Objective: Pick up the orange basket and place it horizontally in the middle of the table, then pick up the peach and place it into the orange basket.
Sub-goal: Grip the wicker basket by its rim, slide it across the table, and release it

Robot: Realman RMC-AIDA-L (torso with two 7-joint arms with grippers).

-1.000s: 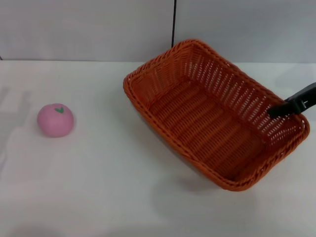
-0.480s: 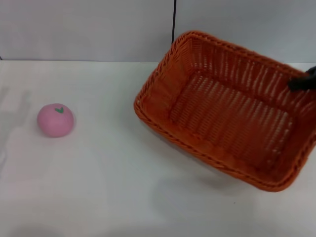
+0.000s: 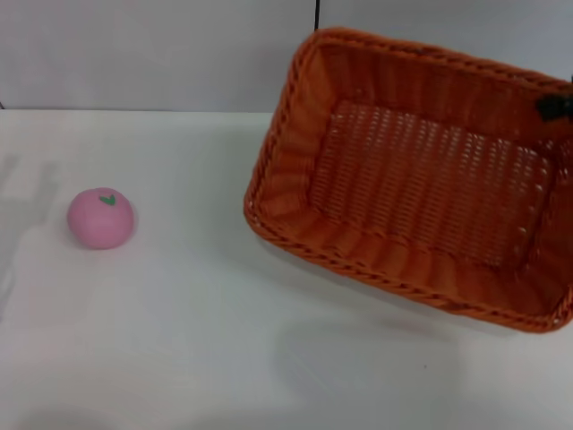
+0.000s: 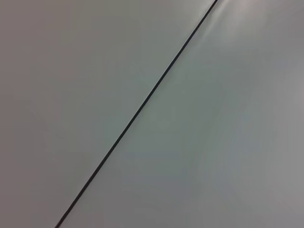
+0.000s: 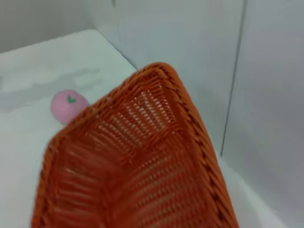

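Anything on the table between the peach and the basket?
Nothing: the head view shows bare table between the peach and the basket.

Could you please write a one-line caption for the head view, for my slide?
Right gripper holds the orange basket tilted above the table; the peach waits at left.

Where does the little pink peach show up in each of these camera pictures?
Head view: the peach sits on the white table, far to the left, apart from the orange basket.
Left wrist view: not in it; only a plain wall with a dark seam.
Right wrist view: the peach peeks out beyond the basket's rim.
Shared landmark: the orange basket, in the head and right wrist views.
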